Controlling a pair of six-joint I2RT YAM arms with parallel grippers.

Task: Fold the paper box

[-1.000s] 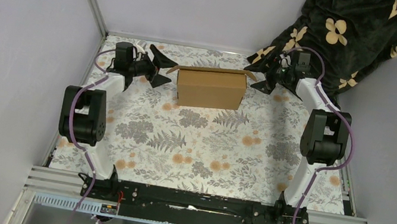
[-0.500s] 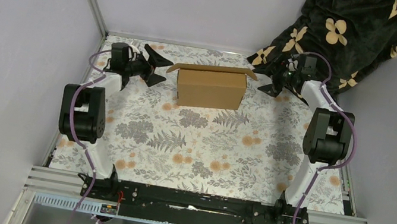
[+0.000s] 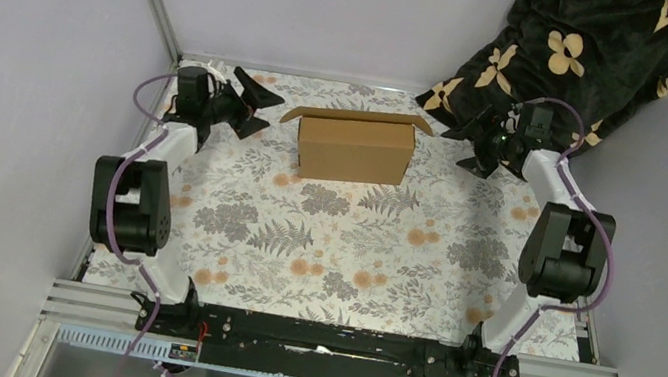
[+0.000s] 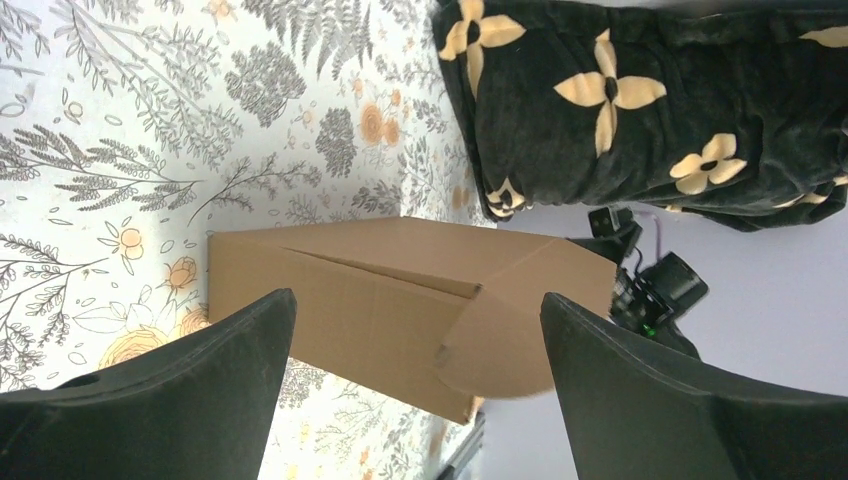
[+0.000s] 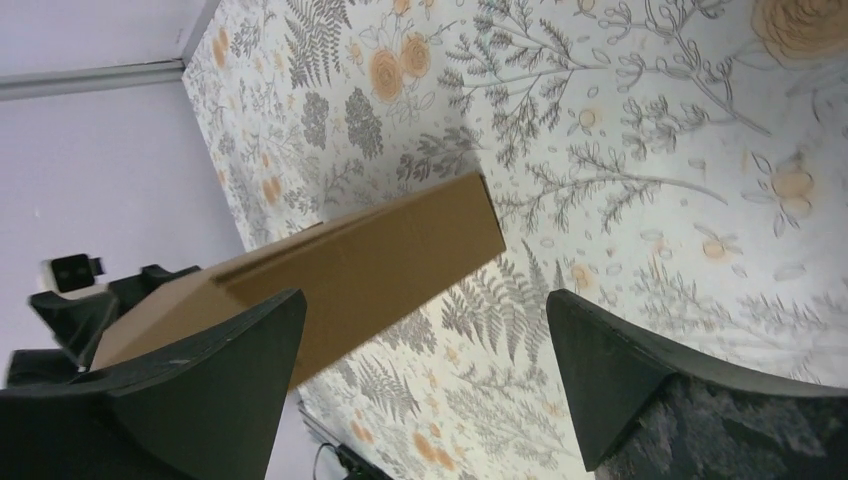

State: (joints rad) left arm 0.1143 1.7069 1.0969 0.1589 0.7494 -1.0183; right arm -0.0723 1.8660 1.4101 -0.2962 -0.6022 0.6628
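The plain brown corrugated cardboard box (image 3: pixel 356 150) stands at the far middle of the floral-printed tabletop (image 3: pixel 350 252), with its top flaps slightly raised. The left tool (image 3: pixel 267 109) and right tool (image 3: pixel 463 149) flank it, both released with jaws spread wide, clear of the cardboard. A black blanket with cream flower motifs (image 3: pixel 594 58) lies bunched in the far right corner.
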